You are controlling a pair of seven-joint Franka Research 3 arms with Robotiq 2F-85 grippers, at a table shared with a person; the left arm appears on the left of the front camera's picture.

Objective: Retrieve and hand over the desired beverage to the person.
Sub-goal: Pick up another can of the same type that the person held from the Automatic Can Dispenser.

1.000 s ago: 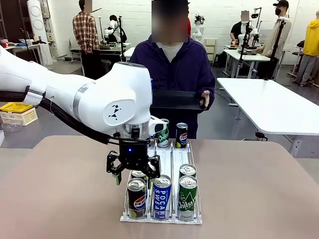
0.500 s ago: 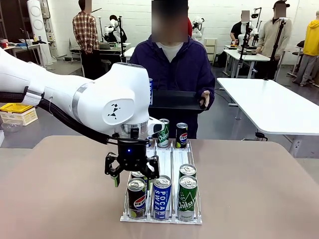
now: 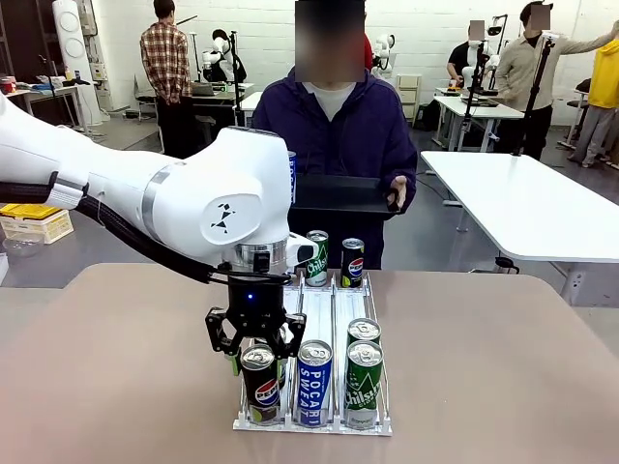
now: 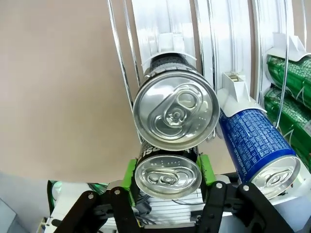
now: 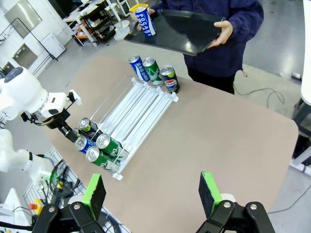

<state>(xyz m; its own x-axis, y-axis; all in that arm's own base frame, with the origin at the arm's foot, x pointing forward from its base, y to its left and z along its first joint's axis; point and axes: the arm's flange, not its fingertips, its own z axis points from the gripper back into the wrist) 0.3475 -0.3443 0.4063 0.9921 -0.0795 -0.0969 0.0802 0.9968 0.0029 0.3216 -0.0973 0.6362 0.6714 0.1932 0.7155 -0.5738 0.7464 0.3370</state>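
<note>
- Front view: the left gripper is down over the near-left corner of the white wire rack, which stands in the middle of the tabletop toward its near edge.
- Its fingers are pinching the front Pepsi can in the rack's left lane, just under the rim. From the left wrist camera the green pads sit flat against both sides of that can, with a second dark can right behind it in the same lane.
- Beside it at the rack's near end stand a blue Pocari Sweat can and a green Chilsung can; three more cans stand at the far end.
- The person waits at the far edge of the table, holding a black tray out level; in the right wrist camera a blue can already stands on it.
- The right gripper hangs high over the table with its fingers spread wide, nothing between them.
- To my eye the grasp is made and the lift is what comes next: straight up first, so the can clears the wire rail and the can behind it, then across the rack's length to the tray.
- The neighbouring Pocari Sweat can stands about half a can's width from the held one, so a sideways pull might tip it.
</note>
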